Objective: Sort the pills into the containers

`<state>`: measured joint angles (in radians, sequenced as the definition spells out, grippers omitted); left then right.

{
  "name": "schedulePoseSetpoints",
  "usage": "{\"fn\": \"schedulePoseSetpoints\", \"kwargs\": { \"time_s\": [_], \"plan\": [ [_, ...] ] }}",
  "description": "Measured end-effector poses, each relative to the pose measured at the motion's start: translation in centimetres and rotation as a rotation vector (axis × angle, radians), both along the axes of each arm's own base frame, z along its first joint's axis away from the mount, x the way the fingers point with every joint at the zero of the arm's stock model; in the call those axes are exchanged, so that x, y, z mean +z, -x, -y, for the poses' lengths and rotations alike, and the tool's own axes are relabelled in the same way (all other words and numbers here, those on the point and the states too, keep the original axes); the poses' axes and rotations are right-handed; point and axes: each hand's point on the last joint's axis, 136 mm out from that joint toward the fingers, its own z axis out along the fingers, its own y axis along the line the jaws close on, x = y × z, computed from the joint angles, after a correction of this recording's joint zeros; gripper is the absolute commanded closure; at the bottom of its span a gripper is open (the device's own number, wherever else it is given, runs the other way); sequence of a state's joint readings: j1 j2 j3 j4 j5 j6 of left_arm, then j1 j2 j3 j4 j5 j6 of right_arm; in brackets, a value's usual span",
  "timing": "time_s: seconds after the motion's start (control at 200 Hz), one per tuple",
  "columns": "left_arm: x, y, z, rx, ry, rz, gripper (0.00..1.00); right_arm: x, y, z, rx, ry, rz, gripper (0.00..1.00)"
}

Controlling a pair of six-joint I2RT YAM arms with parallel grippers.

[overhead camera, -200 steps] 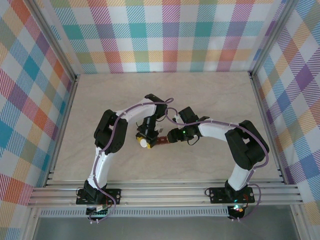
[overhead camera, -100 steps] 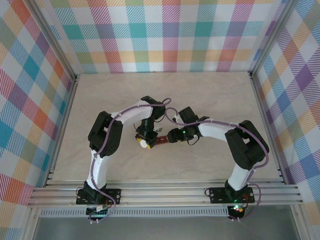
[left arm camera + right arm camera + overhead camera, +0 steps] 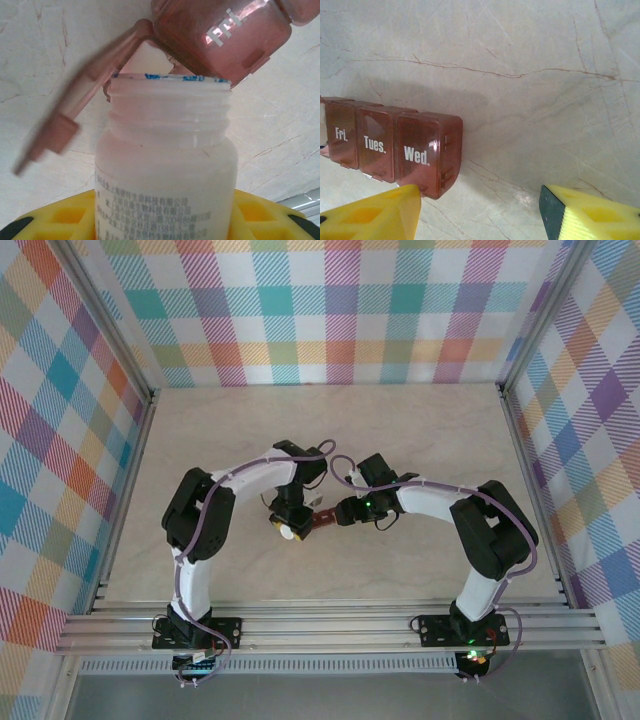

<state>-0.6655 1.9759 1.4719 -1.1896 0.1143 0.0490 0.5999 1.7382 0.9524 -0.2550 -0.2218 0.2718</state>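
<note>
My left gripper (image 3: 289, 516) is clamped on the small white plastic bottle (image 3: 165, 165), mouth tipped at the open flap lid (image 3: 75, 120) of the dark red-brown four-compartment pill strip (image 3: 395, 145) between both arms, ready to pour; right gripper (image 3: 477, 197) gapes empty beside its Wed end, possibly bracing it

The containers (image 3: 395, 150) lie on the table (image 3: 520, 60) near its middle. The bottle (image 3: 165, 165) is at their left end, its mouth just beside the end compartment, whose lid (image 3: 75, 115) stands open. The right gripper (image 3: 479, 196) is near their right end.
</note>
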Motion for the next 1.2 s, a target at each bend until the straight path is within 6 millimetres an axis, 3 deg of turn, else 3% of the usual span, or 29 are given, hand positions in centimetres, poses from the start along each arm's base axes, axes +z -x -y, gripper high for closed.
{"fn": "schedulePoseSetpoints", "kwargs": {
  "time_s": [0.625,0.89,1.2],
  "plan": [
    [-0.2,-1.0,0.9,0.034,0.094,0.119,1.00,0.1,0.0,0.0,0.001,0.000,0.002,0.34],
    [-0.1,-0.5,0.6,0.039,0.113,0.139,1.00,0.3,0.1,-0.1,0.004,-0.004,0.006,0.33],
    [0.8,-0.5,1.0,0.053,0.182,0.201,1.00,2.8,0.1,-0.1,0.005,-0.043,0.063,0.31]
  ]
}}
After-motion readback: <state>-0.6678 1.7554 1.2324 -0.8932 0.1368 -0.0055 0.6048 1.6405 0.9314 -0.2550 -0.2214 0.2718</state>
